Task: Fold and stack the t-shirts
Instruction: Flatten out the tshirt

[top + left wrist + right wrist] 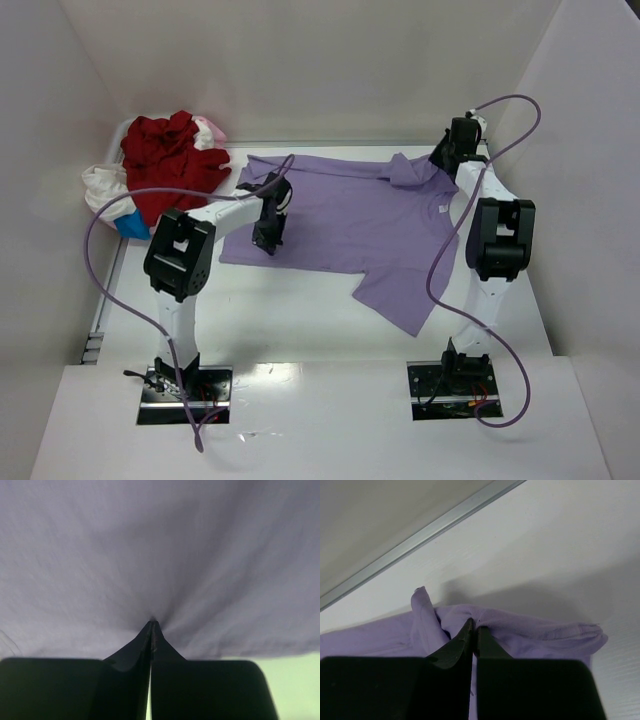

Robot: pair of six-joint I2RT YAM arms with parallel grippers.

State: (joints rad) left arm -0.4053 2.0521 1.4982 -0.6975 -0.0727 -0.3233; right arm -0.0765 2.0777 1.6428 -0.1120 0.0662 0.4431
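Note:
The lavender-purple t-shirt point(360, 225) lies spread on the white table, one sleeve trailing toward the front. My left gripper point(268, 238) is shut on the shirt's near left edge; in the left wrist view the cloth point(160, 555) puckers at the closed fingertips point(153, 625). My right gripper point(447, 150) is shut on the bunched far right corner of the shirt point(530, 632), fingers point(474, 630) pinched together. The red t-shirt point(165, 160), white t-shirt point(100, 185) and pale pink t-shirt point(212, 130) lie heaped at the far left.
A blue item point(132, 225) peeks from under the heap. White walls close in the back and sides; a metal strip point(420, 535) runs along the table's far edge. Purple cables point(110, 260) loop off both arms.

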